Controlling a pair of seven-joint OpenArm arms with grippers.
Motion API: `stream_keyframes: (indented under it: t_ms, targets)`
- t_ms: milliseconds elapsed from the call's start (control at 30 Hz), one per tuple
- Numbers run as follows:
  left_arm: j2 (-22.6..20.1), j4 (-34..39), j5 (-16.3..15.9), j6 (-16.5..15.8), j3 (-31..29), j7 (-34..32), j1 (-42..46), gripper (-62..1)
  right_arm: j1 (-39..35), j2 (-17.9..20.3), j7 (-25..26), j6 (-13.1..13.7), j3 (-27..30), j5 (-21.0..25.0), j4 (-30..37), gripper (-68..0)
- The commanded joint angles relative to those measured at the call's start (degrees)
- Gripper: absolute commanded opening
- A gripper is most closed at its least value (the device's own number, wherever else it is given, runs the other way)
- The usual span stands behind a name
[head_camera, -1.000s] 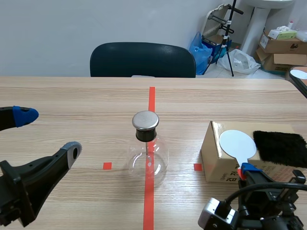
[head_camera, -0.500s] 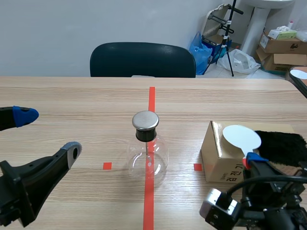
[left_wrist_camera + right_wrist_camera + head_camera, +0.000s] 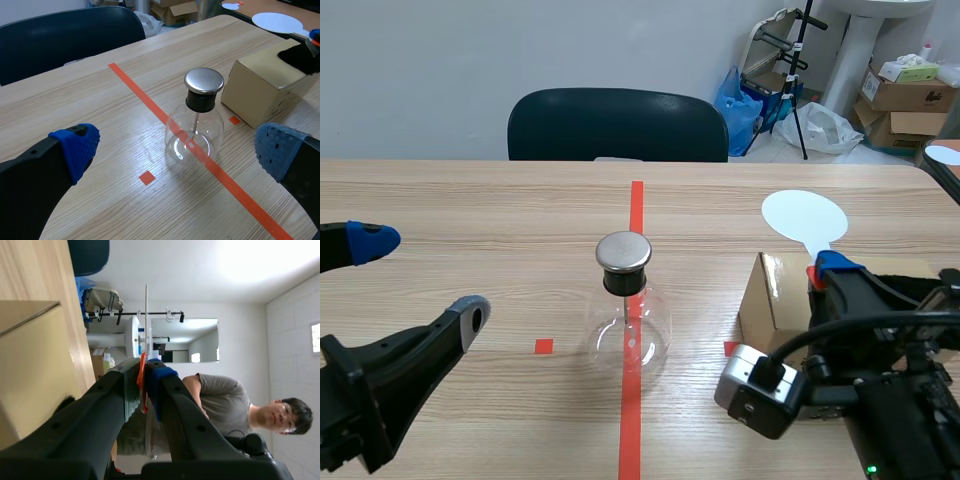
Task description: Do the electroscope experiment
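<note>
Right tool [image 3: 830, 268] has gone up and a bit further out over the last second. It was sitting low in front of the cardboard box [image 3: 775, 310] with the white paddle [image 3: 804, 216] lying over the box top. Now the round disc is lifted clear and stands above the box's far edge. The tool is clamped on the paddle's orange-red handle, and in the right wrist view the disc shows edge-on past the fingertips.

Left tool [image 3: 420, 278] hasn't budged. Its fingers are spread wide with nothing between them, held up over the left side of the surface [image 3: 470, 210].

The glass flask [image 3: 627, 325] with the metal cap [image 3: 623, 252] is upright right on the long red tape line mid-surface, same spot as before. It's ahead of the left tool and near the box but not touching it. A black furry cloth [image 3: 300, 55] lies on top of the box.
</note>
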Motion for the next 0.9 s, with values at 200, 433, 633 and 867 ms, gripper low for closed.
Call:
stream_keyframes:
  t_ms: [200, 433, 633, 867]
  targets:
    - [-0.3, 0.5, 0.5, 0.1, 0.2, 1.3, -1.1, -18.4, 5.4, 3.5, -5.5, 3.0, -7.3, -0.8, 0.5, -66.5]
    - [-4.8, -9.4, 1.2, -5.4, 6.8, 3.9, -11.4, -59.0, 8.7, 4.5, -8.4, 5.2, -12.5, -0.8, 0.5, -66.5]
    - [-5.0, -26.3, 5.2, -10.6, 15.6, -4.1, -23.9, -58.3, 9.8, 4.5, -8.4, 6.4, -14.1, -1.4, 0.4, -66.5]
    - [-4.9, -40.9, 7.6, -15.4, 25.5, -12.8, -35.3, -58.1, 10.5, 4.4, -8.1, 6.5, -14.2, -2.3, 0.3, -66.5]
